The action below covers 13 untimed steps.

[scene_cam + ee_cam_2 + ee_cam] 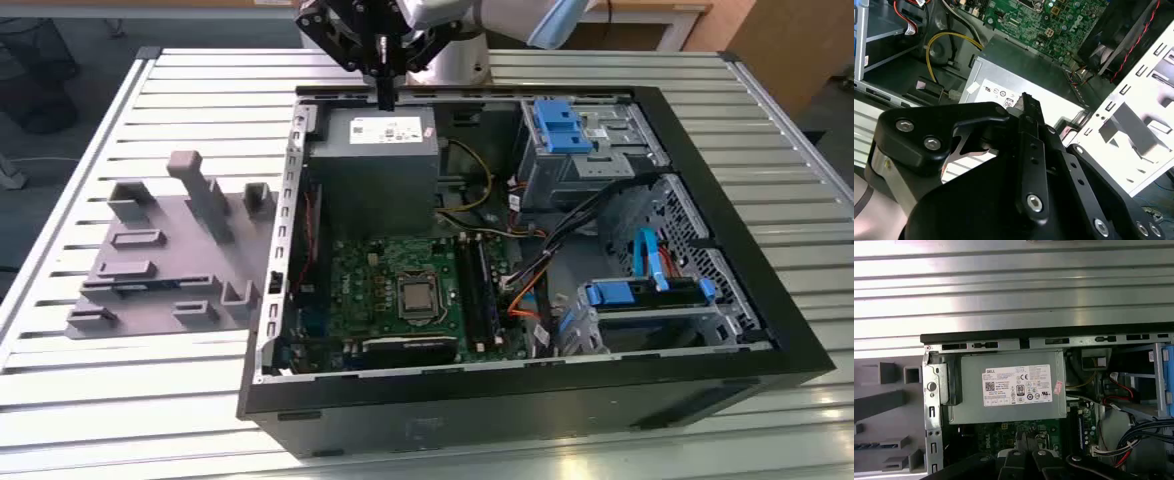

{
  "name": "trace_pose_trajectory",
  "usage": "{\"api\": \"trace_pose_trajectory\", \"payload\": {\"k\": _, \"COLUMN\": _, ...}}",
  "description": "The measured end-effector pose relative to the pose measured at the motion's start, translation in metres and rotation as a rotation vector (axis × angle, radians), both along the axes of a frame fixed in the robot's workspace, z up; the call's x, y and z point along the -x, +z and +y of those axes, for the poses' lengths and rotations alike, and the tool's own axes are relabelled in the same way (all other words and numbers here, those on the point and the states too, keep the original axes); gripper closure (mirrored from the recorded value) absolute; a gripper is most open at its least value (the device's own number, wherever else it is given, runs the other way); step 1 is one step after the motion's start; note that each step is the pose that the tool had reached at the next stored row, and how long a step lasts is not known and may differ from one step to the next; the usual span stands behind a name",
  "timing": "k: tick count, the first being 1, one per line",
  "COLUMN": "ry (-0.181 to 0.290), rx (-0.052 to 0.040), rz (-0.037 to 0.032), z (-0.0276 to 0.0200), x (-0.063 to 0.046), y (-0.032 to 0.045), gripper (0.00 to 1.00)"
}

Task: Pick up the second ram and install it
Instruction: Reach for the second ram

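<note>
Second ram (134, 286), a thin blue-green memory stick, seemed to lie in the gray plastic fixture (180, 272) at the exterior view's left, well apart from the black claw (386, 100), closed and empty, so gripping it centred and square would matter.

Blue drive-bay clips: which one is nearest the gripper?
The blue clip toward the top of the exterior view, level with the power supply and the gripper; the other blue clip sits lower, past the motherboard.
</note>
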<state>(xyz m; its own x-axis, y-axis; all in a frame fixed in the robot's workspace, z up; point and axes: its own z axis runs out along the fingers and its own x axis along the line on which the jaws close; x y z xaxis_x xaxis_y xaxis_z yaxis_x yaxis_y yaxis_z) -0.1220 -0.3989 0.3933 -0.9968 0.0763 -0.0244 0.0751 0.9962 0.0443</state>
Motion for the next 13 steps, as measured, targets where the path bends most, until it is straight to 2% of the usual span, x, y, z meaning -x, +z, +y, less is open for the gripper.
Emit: {"api": "trace_pose_trajectory", "payload": {"k": 13, "ry": 0.000, "rx": -0.0001, "rz": 0.0000, "z": 0.0000, "x": 0.0031, "y": 0.0000, "gripper": 0.89}}
